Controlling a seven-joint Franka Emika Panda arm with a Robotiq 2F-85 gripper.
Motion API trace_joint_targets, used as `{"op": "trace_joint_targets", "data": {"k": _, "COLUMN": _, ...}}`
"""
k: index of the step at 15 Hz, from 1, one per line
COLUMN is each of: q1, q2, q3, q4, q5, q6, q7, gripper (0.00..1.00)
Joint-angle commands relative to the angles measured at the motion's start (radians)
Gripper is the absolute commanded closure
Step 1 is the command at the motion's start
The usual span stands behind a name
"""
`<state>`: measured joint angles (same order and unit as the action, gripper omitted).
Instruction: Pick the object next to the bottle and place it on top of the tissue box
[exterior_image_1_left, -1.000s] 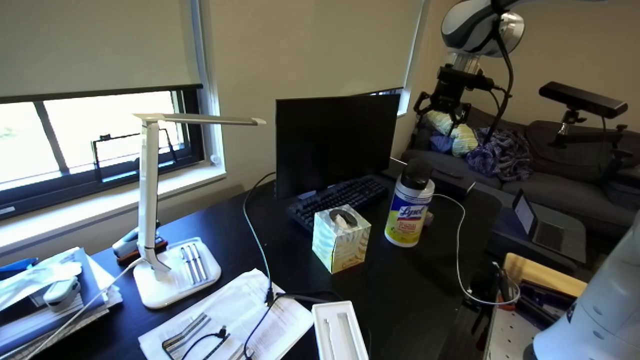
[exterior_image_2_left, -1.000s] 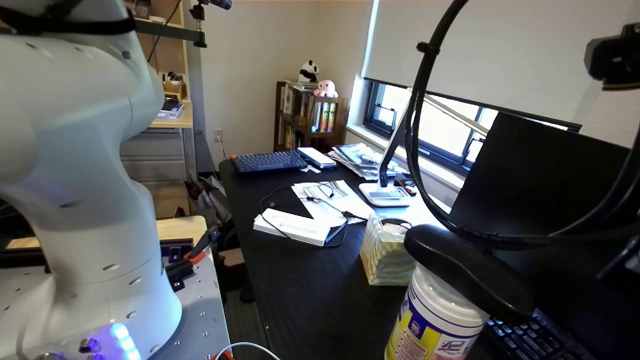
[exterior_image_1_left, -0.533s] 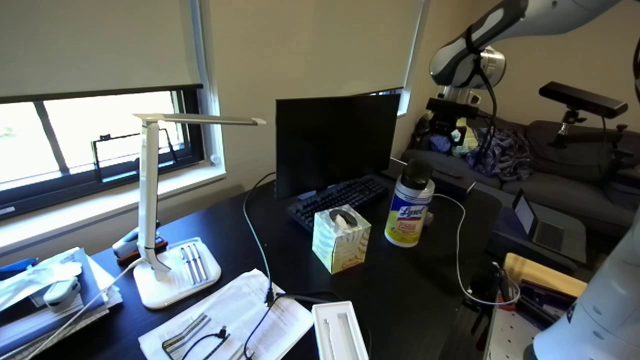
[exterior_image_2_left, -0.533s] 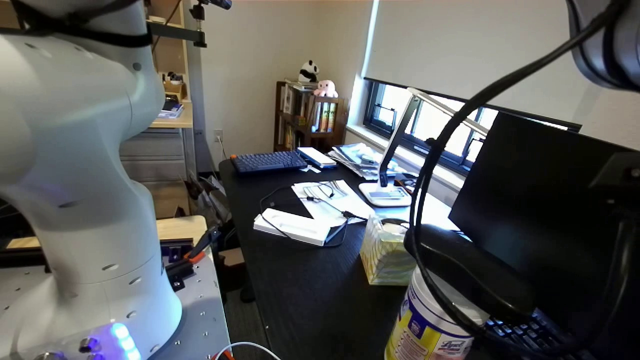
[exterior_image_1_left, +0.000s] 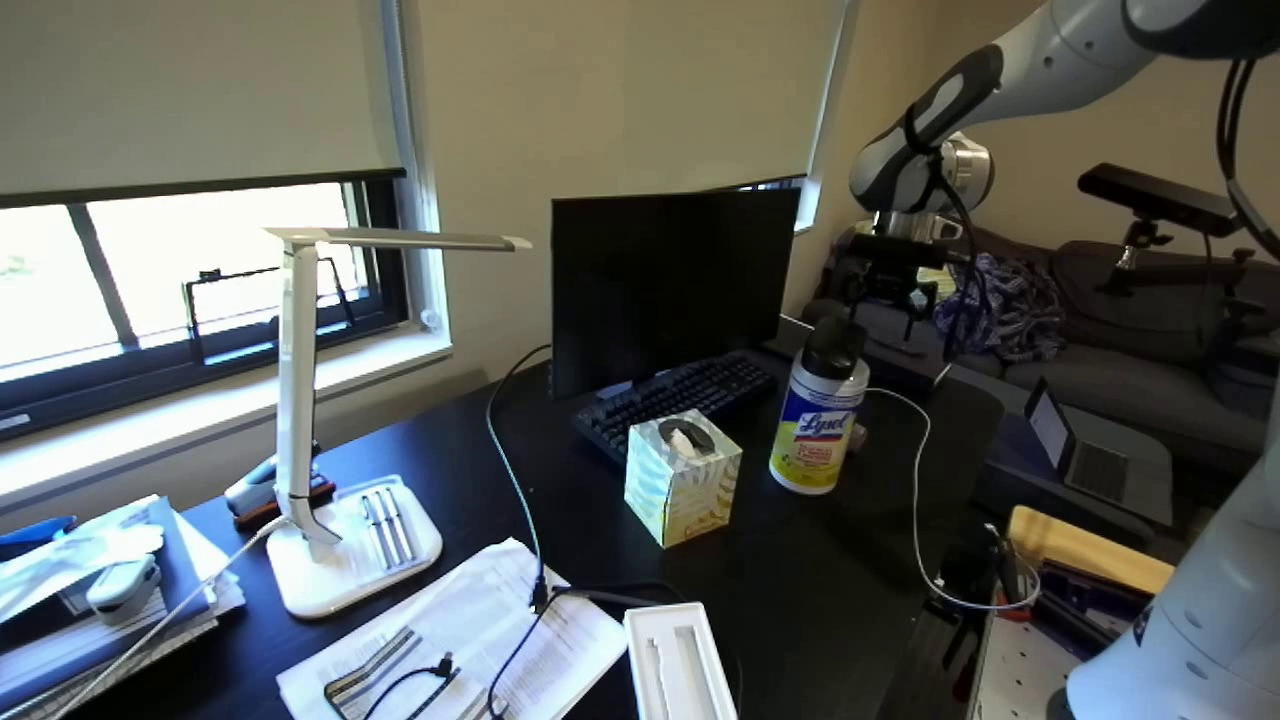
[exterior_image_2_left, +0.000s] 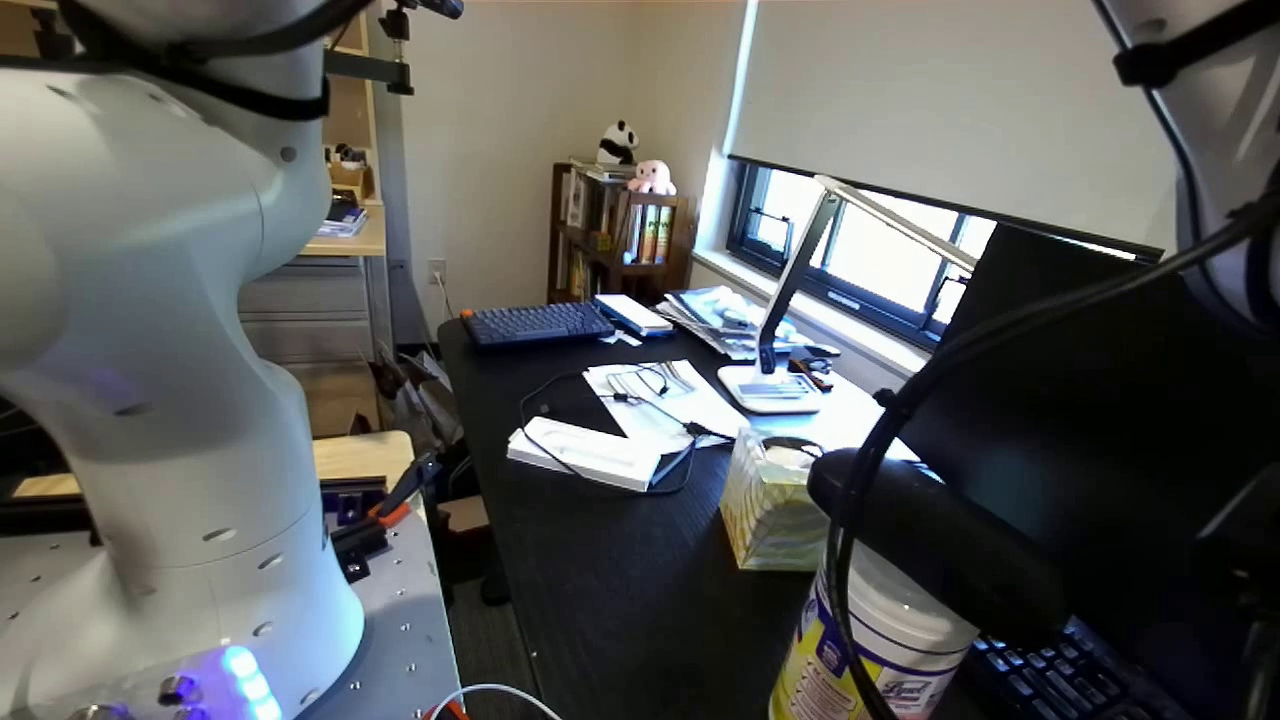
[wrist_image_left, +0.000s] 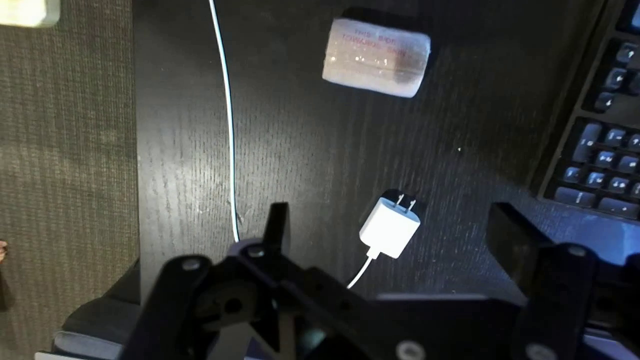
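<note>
My jaws are spread wide, the two fingers (wrist_image_left: 276, 227) well apart, and my gripper (wrist_image_left: 390, 212) hangs above the dark desk (wrist_image_left: 310, 170). The wrapped roll (wrist_image_left: 376, 59), pale and marked with faint red print, lies on its side on the desk, near the top of the wrist view. It is ahead of my fingertips and apart from both, outside the gap, though roughly in line with the space between them. Closer to me lies a white charger (wrist_image_left: 389, 230), which in the wrist view shows between my two fingers. A white cord (wrist_image_left: 229, 115) runs along the desk to one side of the roll; a keyboard (wrist_image_left: 607, 165) lies on the other side.

In an exterior view I hang beyond the bottle (exterior_image_1_left: 812, 440), which stands upright with a pinkish bit of the roll showing just beside it. The tissue box (exterior_image_1_left: 705, 495) stands near the bottle, not touching it, pale tissue (exterior_image_1_left: 684, 444) poking from its top.
</note>
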<state>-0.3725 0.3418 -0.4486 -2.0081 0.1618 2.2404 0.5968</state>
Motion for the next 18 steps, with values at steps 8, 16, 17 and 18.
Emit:
{"op": "trace_joint_targets", "data": {"k": 8, "q1": -0.027, "q2": 0.048, "q3": 0.010, "q4": 0.062, "q5": 0.015, "q6": -0.108, "q7": -0.004, "gripper": 0.00}}
{"op": "trace_joint_targets", "data": {"k": 16, "q1": -0.098, "q2": 0.179, "q3": 0.061, "q4": 0.074, "q5": 0.181, "q6": -0.085, "q7": -0.073, "gripper": 0.00}}
{"op": "trace_joint_targets", "data": {"k": 17, "q1": -0.115, "q2": 0.198, "q3": 0.067, "q4": 0.080, "q5": 0.212, "q6": -0.084, "q7": -0.090, "gripper": 0.00}}
{"op": "trace_joint_targets", "data": {"k": 18, "q1": -0.122, "q2": 0.206, "q3": 0.067, "q4": 0.076, "q5": 0.228, "q6": -0.076, "q7": -0.098, "gripper": 0.00}}
